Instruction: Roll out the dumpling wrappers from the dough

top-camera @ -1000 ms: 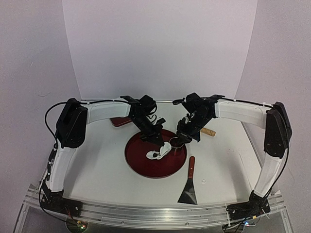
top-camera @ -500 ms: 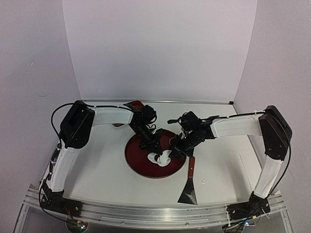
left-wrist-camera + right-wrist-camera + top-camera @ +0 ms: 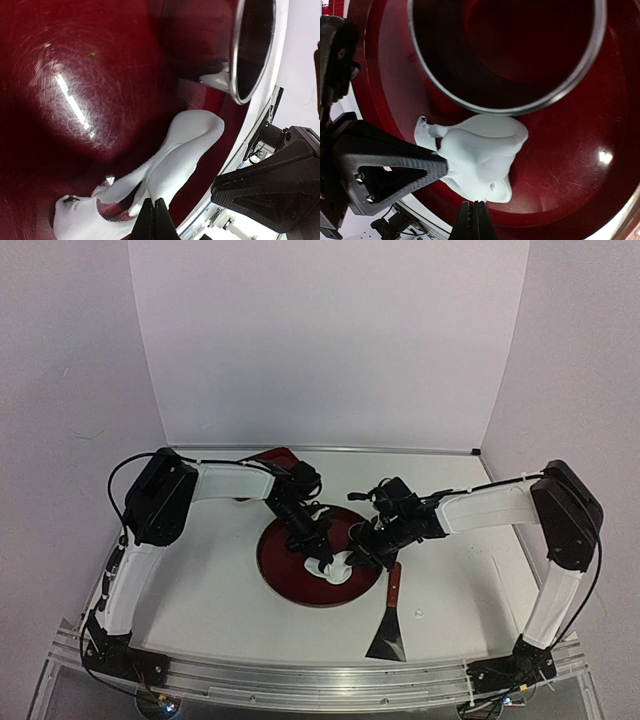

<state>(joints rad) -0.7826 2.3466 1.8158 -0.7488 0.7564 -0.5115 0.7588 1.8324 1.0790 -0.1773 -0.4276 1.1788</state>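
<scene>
Lying on the red tray (image 3: 280, 565), the dough (image 3: 480, 152) is a crumpled white scrap (folded over itself) beside the metal ring cutter (image 3: 252, 55). Left gripper (image 3: 153, 212) fully closed, tip touching dough; right gripper (image 3: 475, 212) fully closed, gripping nothing, adjacent.

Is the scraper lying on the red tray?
No, the scraper lies on the white table beside the red tray, not on it.
</scene>
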